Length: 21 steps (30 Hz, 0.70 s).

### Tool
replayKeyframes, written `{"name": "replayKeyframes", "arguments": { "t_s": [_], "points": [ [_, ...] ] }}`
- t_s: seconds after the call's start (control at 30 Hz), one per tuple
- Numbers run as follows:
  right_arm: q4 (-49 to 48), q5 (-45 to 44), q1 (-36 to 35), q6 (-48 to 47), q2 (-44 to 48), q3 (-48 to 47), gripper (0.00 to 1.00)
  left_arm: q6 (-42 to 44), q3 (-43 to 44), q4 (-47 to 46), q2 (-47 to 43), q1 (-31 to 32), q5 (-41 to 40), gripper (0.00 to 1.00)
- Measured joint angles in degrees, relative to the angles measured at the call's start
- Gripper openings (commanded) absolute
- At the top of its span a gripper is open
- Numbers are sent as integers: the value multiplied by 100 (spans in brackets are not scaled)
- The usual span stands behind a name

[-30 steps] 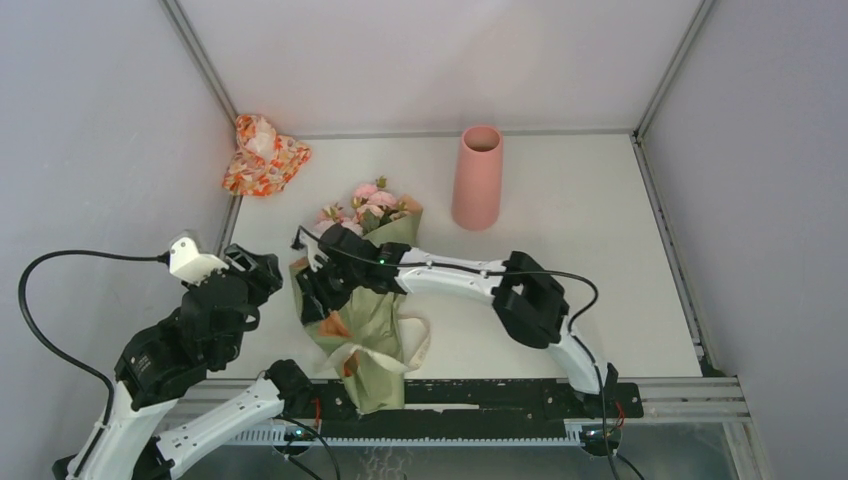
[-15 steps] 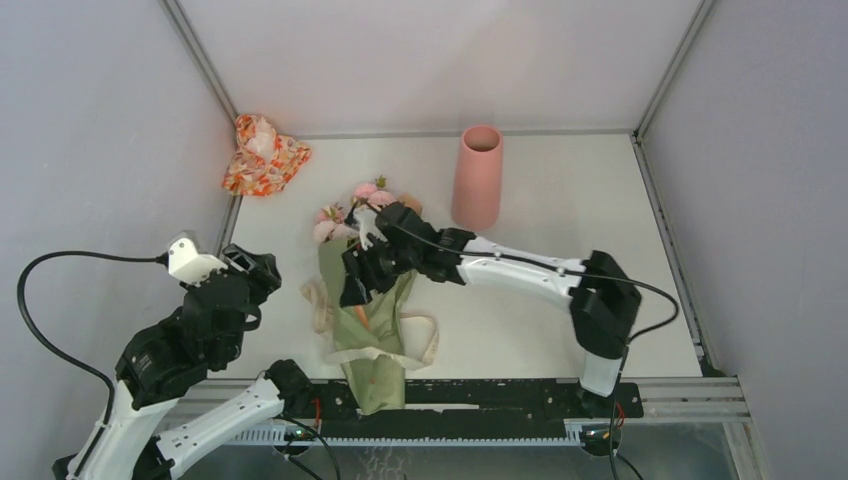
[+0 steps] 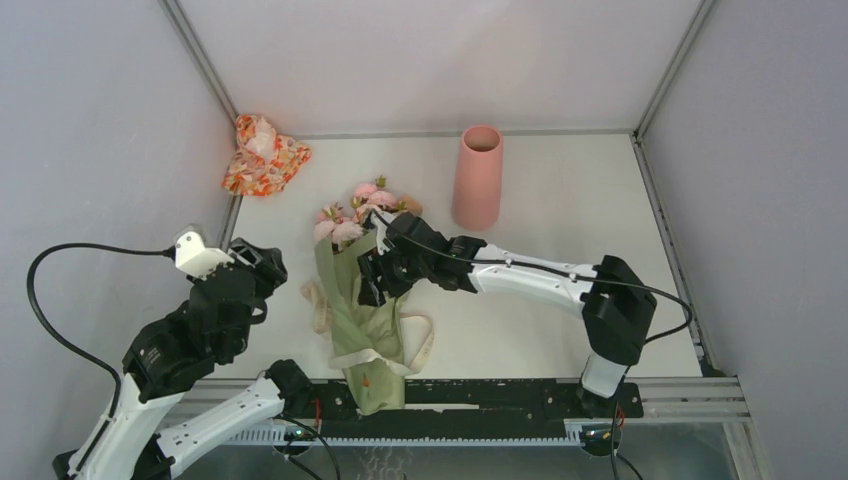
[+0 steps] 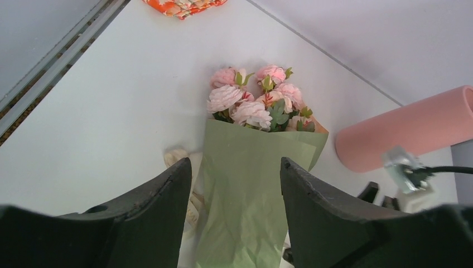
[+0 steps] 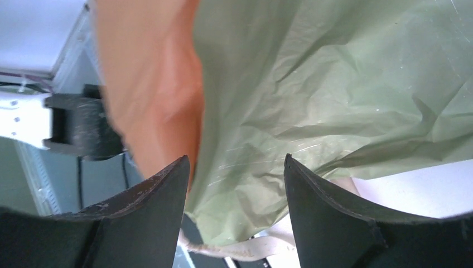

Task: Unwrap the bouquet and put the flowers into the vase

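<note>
The bouquet (image 3: 355,320) lies on the table, its olive-green paper cone (image 4: 245,184) pointing toward the arms. The pink flowers (image 3: 350,220) (image 4: 251,100) show at its far end. A cream ribbon (image 3: 418,345) (image 5: 268,243) trails loose on both sides of the cone. My right gripper (image 3: 372,280) (image 5: 237,162) hovers open over the wrap's upper right part. Green paper (image 5: 334,84) and tan-orange paper (image 5: 150,84) show beyond its jaws. My left gripper (image 3: 260,265) (image 4: 235,167) is open, raised to the left of the bouquet and facing it. The salmon-pink vase (image 3: 477,178) (image 4: 407,134) stands upright behind.
An orange-and-white floral bundle (image 3: 262,155) (image 4: 184,5) lies at the back left corner. Grey walls close the table on three sides. The black rail (image 3: 500,395) with the arm bases runs along the near edge, under the cone's tip.
My right gripper moved rightward from the wrap's left edge to its upper right part and its jaws spread. The bouquet straightened and the ribbon loop came out on its left. The left arm shifted slightly.
</note>
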State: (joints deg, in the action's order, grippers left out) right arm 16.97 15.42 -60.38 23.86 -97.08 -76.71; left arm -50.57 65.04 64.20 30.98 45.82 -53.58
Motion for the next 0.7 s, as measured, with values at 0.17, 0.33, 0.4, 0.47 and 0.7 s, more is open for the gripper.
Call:
{"name": "replayKeyframes", "arguments": {
  "t_s": [0.17,0.33,0.4,0.47,0.7],
  "points": [
    [0,-44,26,0,-691,-179,71,52,13,-24,50,0,39,64],
    [120,-33,-72,-13,-1401,-896,71,59,37,-20,39,0,83,64],
    [190,-24,-184,-17,-1574,-1207,71,59,37,-17,31,0,109,64],
    [210,-4,-310,-17,-1714,-1467,71,59,37,-11,28,0,131,64],
    [238,24,-573,-11,-2365,-1982,63,57,37,24,24,0,151,64]
  ]
}}
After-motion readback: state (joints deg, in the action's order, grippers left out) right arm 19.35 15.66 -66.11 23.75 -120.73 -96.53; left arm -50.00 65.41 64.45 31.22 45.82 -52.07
